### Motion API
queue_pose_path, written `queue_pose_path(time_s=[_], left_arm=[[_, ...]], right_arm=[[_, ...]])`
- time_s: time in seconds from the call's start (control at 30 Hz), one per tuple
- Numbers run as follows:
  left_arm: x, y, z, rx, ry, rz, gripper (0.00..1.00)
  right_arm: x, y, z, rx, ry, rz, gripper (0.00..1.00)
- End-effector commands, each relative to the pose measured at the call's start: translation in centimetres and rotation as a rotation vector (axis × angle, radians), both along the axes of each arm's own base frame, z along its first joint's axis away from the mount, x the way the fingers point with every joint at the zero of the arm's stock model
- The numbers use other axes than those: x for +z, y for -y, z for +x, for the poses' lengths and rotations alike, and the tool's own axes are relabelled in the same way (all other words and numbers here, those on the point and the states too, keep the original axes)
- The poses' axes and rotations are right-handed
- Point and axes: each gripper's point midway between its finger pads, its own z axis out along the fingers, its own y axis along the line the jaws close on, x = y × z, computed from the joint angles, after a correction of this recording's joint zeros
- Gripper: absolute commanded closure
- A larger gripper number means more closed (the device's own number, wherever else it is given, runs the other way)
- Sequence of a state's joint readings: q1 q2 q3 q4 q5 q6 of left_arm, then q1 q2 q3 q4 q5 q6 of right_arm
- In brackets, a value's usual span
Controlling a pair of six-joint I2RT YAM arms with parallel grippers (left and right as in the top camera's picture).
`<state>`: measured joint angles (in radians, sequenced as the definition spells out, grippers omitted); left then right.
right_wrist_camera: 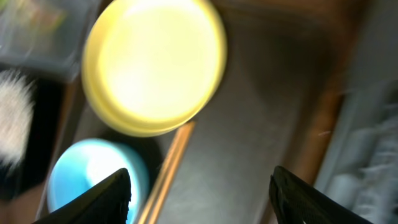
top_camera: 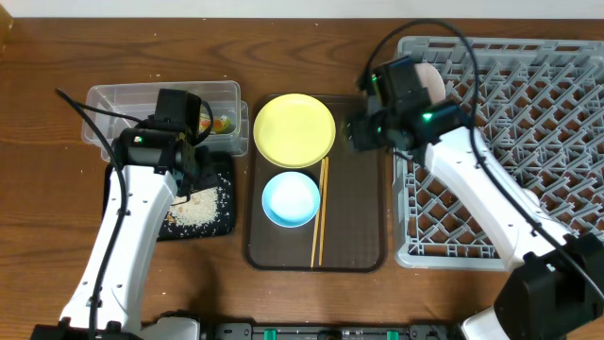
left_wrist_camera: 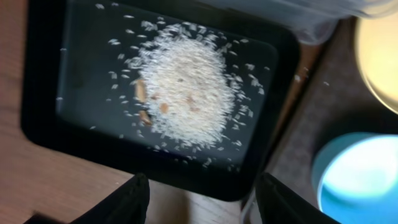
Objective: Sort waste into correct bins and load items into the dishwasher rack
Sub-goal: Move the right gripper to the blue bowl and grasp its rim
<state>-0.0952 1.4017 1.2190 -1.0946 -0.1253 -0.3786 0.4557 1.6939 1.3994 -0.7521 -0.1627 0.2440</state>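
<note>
Rice grains (left_wrist_camera: 180, 93) are seen heaped inside the shallow black tray (left_wrist_camera: 37, 74), straight ahead of the left pincer (left_wrist_camera: 205, 202), whose fingers (left_wrist_camera: 134, 199) are held apart with nothing between them. A few brownish bits are mixed into the heap. Past the tray's far edge from that pincer the clear tub (top_camera: 104, 94) is placed, with the yellow-green wrapper (top_camera: 222, 124) lying in it. To that pincer's right the light blue bowl (left_wrist_camera: 360, 180) is found and, farther ahead, the yellow plate (left_wrist_camera: 382, 56), both on the brown serving tray (top_camera: 354, 217). The chopsticks (top_camera: 319, 212) are laid just beside the bowl on its far side. The right pincer (right_wrist_camera: 202, 193) is held above this brown tray, released, its fingers wide and empty. From it the plate is seen ahead and to the left, with the blue bowl nearer on the same side. On its right the grey dishwasher rack (top_camera: 528, 123) is set, blurred in the wrist view. In the overhead view the pinkish-white bowl (top_camera: 434, 80) is seen in the rack behind that pincer, partly hidden by the arm.
</note>
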Motion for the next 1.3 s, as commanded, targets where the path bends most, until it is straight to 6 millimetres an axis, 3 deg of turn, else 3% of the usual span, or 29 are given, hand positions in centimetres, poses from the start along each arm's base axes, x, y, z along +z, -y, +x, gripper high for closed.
queue_pose_path(time_s=[0.0, 0.27, 0.4, 0.67, 0.8, 0.9, 1.07, 1.27], left_arm=[[0.0, -1.3, -0.1, 0.073, 0.007, 0.064, 0.42], [0.0, -1.3, -0.1, 0.079, 0.009, 0.062, 0.42], [0.0, -1.3, -0.1, 0.078, 0.008, 0.063, 0.42], [0.0, -1.3, -0.1, 0.078, 0.009, 0.063, 0.42], [0.0, -1.3, -0.1, 0.078, 0.009, 0.063, 0.42], [0.0, -1.3, -0.1, 0.079, 0.009, 0.062, 0.42], [0.0, -1.3, -0.1, 0.078, 0.009, 0.062, 0.42], [0.0, -1.3, -0.1, 0.079, 0.009, 0.062, 0.42]], right_arm=[[-0.9, -3.2, -2.7, 0.126, -0.074, 0.047, 0.3], [-6.2, -7.0, -6.9, 0.231, -0.212, -0.058, 0.36], [-9.2, -6.9, -7.9, 0.184, -0.282, -0.136, 0.42], [-12.8, -6.2, -8.3, 0.11, -0.351, -0.216, 0.69], [-12.9, -5.7, -7.9, 0.097, -0.333, -0.241, 0.92], [-12.9, -5.4, -7.5, 0.087, -0.321, -0.251, 0.98], [-12.0, -4.4, -6.0, 0.047, -0.285, -0.254, 0.99], [-6.7, -1.8, -2.3, -0.026, -0.152, -0.197, 0.99]])
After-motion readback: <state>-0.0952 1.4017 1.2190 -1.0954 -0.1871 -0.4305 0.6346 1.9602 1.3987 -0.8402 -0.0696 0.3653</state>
